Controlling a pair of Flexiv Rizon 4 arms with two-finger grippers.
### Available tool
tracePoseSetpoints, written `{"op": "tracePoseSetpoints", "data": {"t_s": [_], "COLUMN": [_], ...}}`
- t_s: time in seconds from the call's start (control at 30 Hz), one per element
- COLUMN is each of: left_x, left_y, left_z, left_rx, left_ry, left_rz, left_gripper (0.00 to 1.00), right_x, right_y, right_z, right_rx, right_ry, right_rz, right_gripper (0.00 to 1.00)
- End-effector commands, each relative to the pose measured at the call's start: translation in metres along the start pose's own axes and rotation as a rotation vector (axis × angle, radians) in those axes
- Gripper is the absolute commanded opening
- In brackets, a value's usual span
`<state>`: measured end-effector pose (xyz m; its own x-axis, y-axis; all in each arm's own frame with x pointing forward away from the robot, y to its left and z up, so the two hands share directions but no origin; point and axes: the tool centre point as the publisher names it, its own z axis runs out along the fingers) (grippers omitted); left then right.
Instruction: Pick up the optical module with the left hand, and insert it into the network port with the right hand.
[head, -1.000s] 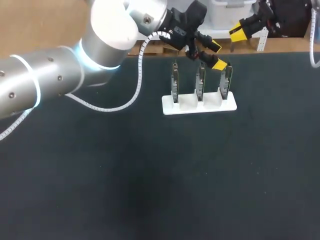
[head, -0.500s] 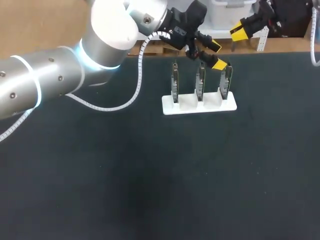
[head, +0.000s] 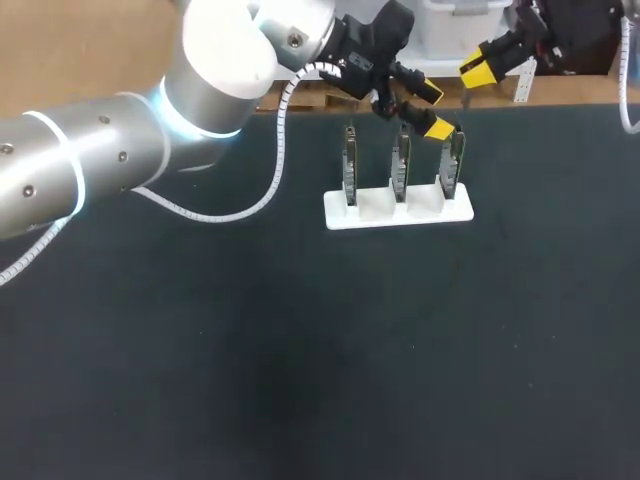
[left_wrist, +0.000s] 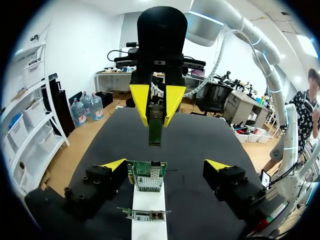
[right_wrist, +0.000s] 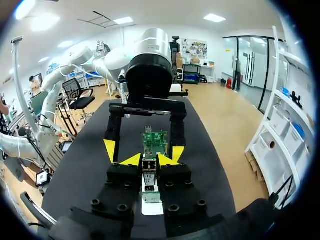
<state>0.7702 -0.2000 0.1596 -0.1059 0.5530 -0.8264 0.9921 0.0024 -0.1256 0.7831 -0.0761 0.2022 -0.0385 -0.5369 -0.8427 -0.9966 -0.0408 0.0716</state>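
Pinches module (left_wrist: 155, 125) between right gripper's (right_wrist: 149, 161) tips, aloft beyond the stand (head: 400, 218). Has left gripper (left_wrist: 166, 166) spread wide, end card (left_wrist: 146, 176) between its fingers. Shows module in wrist views; small but visible in head view.

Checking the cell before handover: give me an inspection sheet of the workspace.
Surface: dark matte tabletop, no spills seen.
Job's things: white plastic stand with three upright green network cards; slim metal optical module held off the table.
Clutter: nothing seen.
Grippers: left hand open, fingers either side of one card; right hand shut on the module.
Cables: white coiled cable hanging along the left arm.
Surroundings: nothing seen reaching over the table.
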Motion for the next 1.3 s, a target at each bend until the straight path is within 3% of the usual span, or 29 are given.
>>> {"op": "tracePoseSetpoints", "data": {"t_s": [0.03,0.5,1.3], "left_x": [-0.001,-0.001,-0.001], "left_y": [0.003,0.003,0.003], "left_z": [0.000,0.000,0.000], "left_rx": [0.005,0.005,0.005], "left_ry": [0.005,0.005,0.005], "left_rz": [0.000,0.000,0.000], "left_gripper": [1.00,1.00,1.00], "right_x": [0.000,-0.001,0.015], "right_y": [-0.001,0.002,-0.001], "right_z": [0.003,0.004,0.010], "right_rx": [-0.014,-0.018,-0.053], "right_ry": [0.001,-0.007,0.026], "right_rz": [-0.008,-0.011,0.023], "right_gripper": [0.00,0.00,0.00]}}
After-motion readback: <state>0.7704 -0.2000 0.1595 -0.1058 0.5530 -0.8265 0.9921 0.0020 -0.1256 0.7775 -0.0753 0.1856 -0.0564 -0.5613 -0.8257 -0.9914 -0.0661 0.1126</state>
